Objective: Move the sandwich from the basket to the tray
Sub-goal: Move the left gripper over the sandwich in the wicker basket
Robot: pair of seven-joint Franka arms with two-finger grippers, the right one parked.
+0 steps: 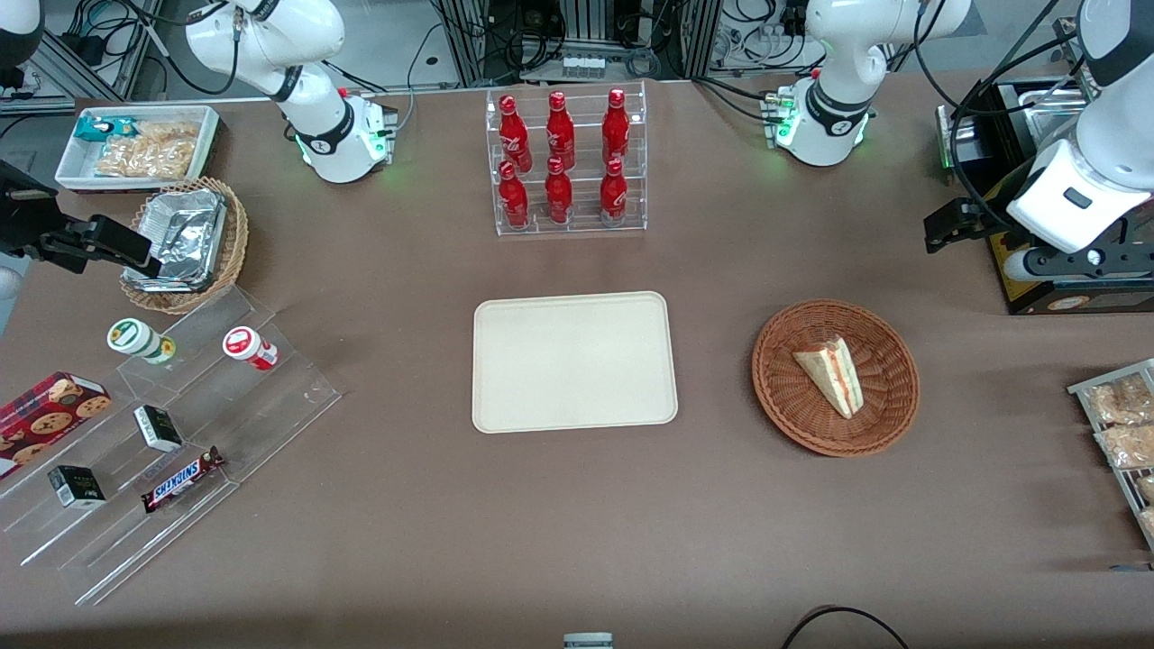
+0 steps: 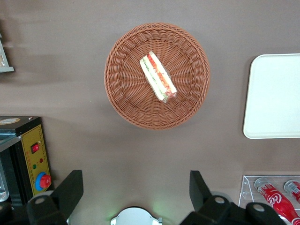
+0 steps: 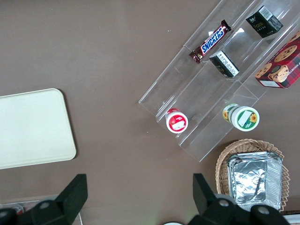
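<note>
End effector (image 2: 135,187) spread, empty, above the table; sandwich (image 2: 158,77) lies in basket (image 2: 123,101)

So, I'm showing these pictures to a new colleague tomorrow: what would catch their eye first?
Probably the rack of red bottles, standing farther from the front camera than the bare cream tray at the table's middle. Next, the sandwich lying in the reddish-brown basket beside the tray, toward the working arm's end. The gripper hangs high above the table near the basket, jaws wide open and empty.
</note>
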